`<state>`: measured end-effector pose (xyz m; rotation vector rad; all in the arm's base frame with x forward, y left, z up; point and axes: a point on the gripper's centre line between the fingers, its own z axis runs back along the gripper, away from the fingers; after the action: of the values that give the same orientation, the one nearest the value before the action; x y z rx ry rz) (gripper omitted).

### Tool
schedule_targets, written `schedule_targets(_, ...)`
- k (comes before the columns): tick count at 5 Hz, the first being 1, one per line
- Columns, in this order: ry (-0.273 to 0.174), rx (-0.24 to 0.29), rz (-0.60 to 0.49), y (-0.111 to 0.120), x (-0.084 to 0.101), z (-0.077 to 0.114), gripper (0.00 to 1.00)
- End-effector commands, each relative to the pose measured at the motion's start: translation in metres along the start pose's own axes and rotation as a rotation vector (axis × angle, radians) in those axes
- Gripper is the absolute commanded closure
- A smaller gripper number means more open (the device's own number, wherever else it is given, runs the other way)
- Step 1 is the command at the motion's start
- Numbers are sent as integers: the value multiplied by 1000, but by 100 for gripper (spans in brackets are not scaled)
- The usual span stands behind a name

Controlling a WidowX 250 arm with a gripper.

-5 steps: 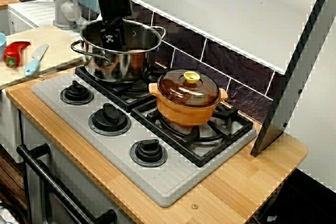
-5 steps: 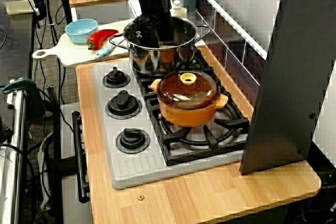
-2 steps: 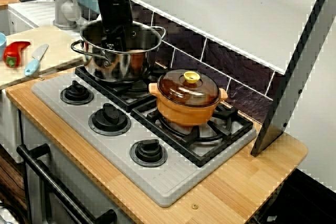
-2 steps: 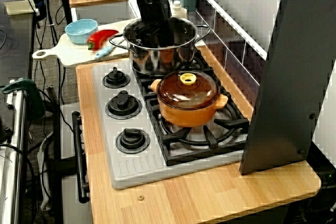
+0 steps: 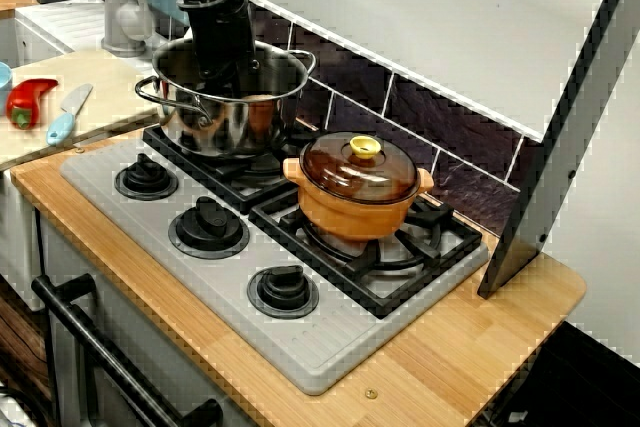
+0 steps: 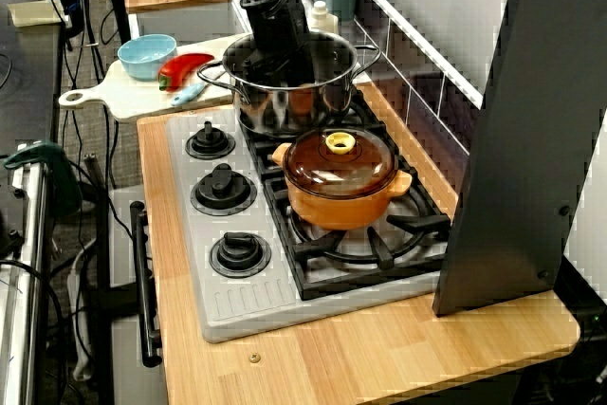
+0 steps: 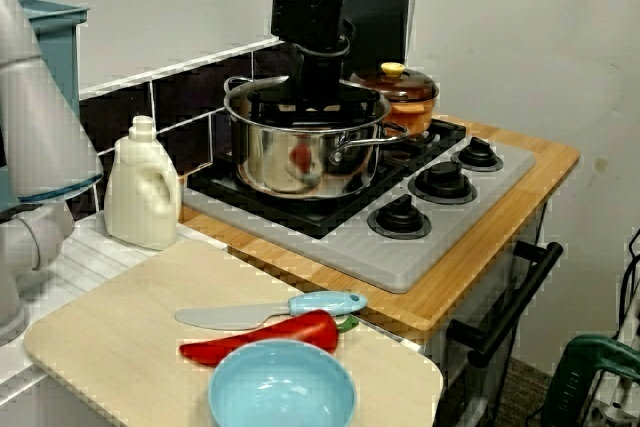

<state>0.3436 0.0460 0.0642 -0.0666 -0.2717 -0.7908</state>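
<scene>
Single arm (image 5: 220,27) came straight down into the steel pot (image 5: 230,127), which stood upright on the back-left burner of the stove (image 5: 330,352). The jaws sat below the rim, so the pot wall ringed them on all sides. In the front view they lay toward the near-left of the opening; in the view across the board they looked close to centre. Whether the jaws were apart or together: cannot tell, as the rim and the arm's own body hid the tips in all three views. A tan patch (image 5: 258,99) showed low inside the pot just right of the arm; a thing or a reflection, not resolved. The pot is round, so it has no long axis, and anything in it would lie under or just beside the jaws. Count: two pots, the steel one open, the orange pot (image 5: 358,212) on the next burner to the right under one lid (image 5: 358,169), near but not touching. Three knobs (image 5: 208,225) in a row along the stove front. On the board (image 7: 110,347) left of the stove: one pepper (image 7: 262,338), one knife (image 7: 262,313), one bowl (image 7: 282,392). One bottle (image 7: 142,197) behind it. Stove was set into the wooden surface (image 5: 500,337).
</scene>
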Motion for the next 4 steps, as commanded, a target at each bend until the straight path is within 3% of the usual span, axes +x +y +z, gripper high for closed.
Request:
schedule_targets(1, -12, 23, 3, 6, 4, 8, 100)
schedule_targets(4, -21, 8, 17, 12, 3, 18, 100)
